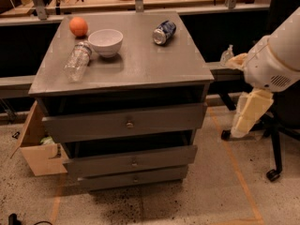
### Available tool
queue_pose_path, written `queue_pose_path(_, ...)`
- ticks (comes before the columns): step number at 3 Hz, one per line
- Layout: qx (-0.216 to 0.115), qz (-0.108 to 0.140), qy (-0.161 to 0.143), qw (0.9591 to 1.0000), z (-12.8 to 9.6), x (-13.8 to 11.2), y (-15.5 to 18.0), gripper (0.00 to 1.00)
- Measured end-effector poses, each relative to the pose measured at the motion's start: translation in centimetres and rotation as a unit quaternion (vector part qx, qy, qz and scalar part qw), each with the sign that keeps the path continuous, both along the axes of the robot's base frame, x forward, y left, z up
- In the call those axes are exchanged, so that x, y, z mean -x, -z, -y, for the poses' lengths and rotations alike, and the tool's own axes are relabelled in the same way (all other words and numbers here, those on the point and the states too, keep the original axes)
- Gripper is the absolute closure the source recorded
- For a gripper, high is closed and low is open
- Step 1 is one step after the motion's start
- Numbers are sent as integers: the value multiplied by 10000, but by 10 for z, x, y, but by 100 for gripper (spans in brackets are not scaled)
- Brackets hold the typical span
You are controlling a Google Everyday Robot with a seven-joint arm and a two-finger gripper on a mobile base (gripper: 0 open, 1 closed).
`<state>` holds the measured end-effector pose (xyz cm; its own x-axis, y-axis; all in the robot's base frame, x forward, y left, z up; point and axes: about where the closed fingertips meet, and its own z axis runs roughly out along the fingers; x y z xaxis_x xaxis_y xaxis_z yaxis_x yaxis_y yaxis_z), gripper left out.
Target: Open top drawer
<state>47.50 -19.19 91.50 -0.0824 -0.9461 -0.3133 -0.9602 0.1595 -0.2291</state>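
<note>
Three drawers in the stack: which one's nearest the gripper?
The top drawer, the tallest and widest front, just under the tabletop. The gripper hangs off to the side above that drawer's height.

Grey top drawer (93, 125) seems slightly ajar, end effector (244, 122) well to its right.

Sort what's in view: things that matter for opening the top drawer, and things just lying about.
For the job: top drawer, its knob; gripper, off to the right of the cabinet, apart from the drawer.
Lying about: orange, bowl, plastic bottle, can on the cabinet top; cardboard box at its left side.
</note>
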Motion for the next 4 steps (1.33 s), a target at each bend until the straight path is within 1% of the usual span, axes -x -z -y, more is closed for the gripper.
queue_pose_path(1,-231,-94,-392,9989,-16,-20,50,0)
queue_pose_path(2,-377,-216,-703,9966,-29,-32,96,0)
queue_pose_path(3,-391,-222,-1088,9930,-48,-38,132,0)
queue_pose_path(4,-265,-85,-1518,9880,-70,-47,161,0)
